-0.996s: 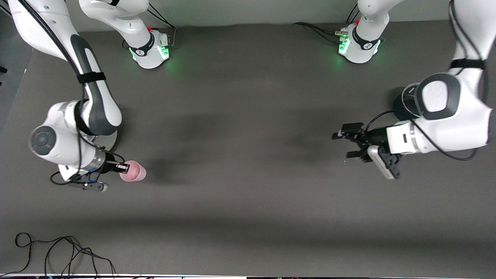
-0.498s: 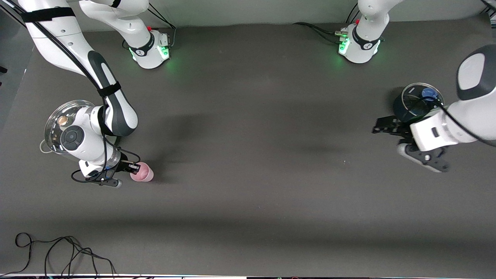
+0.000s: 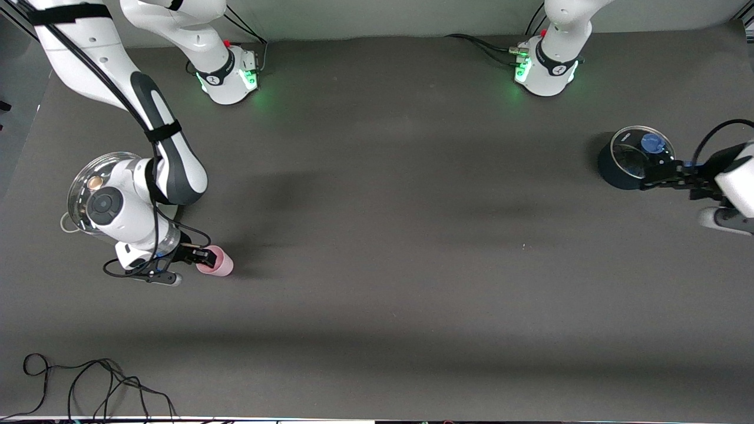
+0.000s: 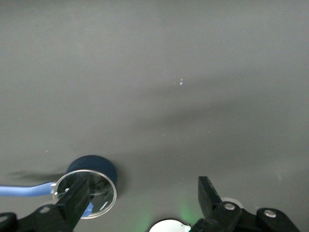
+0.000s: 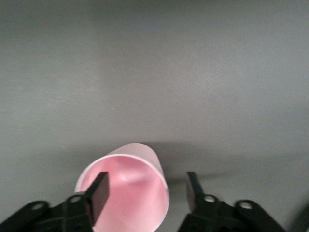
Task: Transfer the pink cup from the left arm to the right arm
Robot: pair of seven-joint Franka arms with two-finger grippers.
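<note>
The pink cup (image 3: pixel 219 265) stands on the table near the right arm's end. My right gripper (image 3: pixel 203 257) is open at its rim. In the right wrist view the cup (image 5: pixel 135 193) shows its open mouth. One finger (image 5: pixel 98 195) is in the mouth, the other stands outside the wall with a gap, and the gripper (image 5: pixel 147 191) straddles the cup wall. My left gripper (image 3: pixel 655 177) is open and empty over the table at the left arm's end, beside a dark pot. The left wrist view shows the gripper (image 4: pixel 140 195) holding nothing.
A dark pot with a glass lid (image 3: pixel 635 156) stands at the left arm's end; it also shows in the left wrist view (image 4: pixel 91 186). A white pot with a glass lid (image 3: pixel 82 188) sits under the right arm. Black cables (image 3: pixel 88 383) lie at the near corner.
The left arm has swung away toward its end of the table, past the dark pot. The right gripper and cup came down, and the gripper is now opening.
</note>
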